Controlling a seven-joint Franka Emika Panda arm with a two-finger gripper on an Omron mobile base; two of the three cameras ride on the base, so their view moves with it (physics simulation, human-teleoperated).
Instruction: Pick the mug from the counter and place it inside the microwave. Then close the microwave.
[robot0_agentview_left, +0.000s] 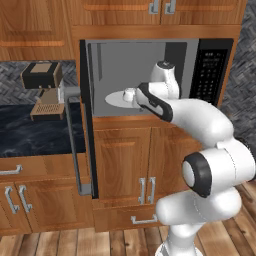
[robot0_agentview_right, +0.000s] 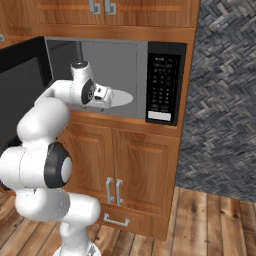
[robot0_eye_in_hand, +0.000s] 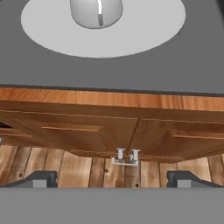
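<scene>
Gripper jaws are standing wide open, holding nothing, just outside the microwave. Its mug is sitting on the turntable, so the door is awaiting closing.

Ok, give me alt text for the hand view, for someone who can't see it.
A small white rounded mug sits on the round light-grey turntable inside the microwave's grey interior. Below are wooden cabinet doors with silver handles and plank floor; the open gripper holds nothing.
</scene>
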